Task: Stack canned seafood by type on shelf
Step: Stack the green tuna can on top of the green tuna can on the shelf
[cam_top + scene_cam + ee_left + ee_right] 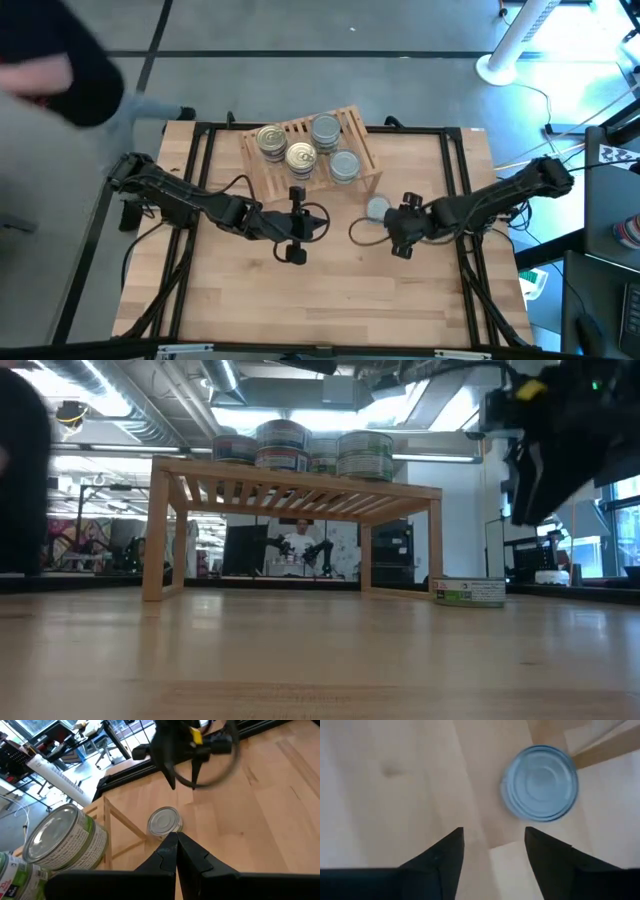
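Note:
The slatted wooden shelf (352,128) stands at the table's far middle and carries gold-topped tins (270,140) and silver-topped tins (325,129), some stacked (365,455). One silver-topped tin (377,208) sits flat on the table just in front of the shelf's near right leg, also visible as the tin (540,782) and tin (165,821). My right gripper (388,223) is open, hovering just right of and nearer than that tin; its fingers (445,855) stand short of it. My left gripper (176,840) is shut, in front of the shelf (318,222), pointing toward the lone tin.
A person's dark sleeve (60,70) reaches in beyond the table's far left corner. Bare tabletop (330,300) spreads across the near half. The shelf's legs (155,530) stand on the table, with open space under the slats. A white fan base (500,65) is beyond the far right.

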Robot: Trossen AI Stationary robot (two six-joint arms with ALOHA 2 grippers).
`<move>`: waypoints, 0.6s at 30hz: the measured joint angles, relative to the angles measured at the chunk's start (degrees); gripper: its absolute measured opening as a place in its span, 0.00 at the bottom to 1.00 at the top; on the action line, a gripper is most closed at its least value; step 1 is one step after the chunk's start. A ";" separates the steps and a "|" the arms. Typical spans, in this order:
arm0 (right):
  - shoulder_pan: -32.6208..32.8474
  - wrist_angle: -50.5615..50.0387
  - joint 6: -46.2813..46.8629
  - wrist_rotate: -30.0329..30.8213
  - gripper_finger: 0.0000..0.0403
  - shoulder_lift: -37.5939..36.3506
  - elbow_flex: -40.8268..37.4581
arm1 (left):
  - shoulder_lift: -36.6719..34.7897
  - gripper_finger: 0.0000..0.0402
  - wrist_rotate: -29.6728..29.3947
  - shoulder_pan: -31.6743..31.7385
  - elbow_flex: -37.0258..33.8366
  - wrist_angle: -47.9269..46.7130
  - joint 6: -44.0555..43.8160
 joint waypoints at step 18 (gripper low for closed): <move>1.91 4.05 -10.02 10.57 0.34 17.24 -1.39 | 0.00 0.00 0.01 0.04 0.00 0.40 -0.17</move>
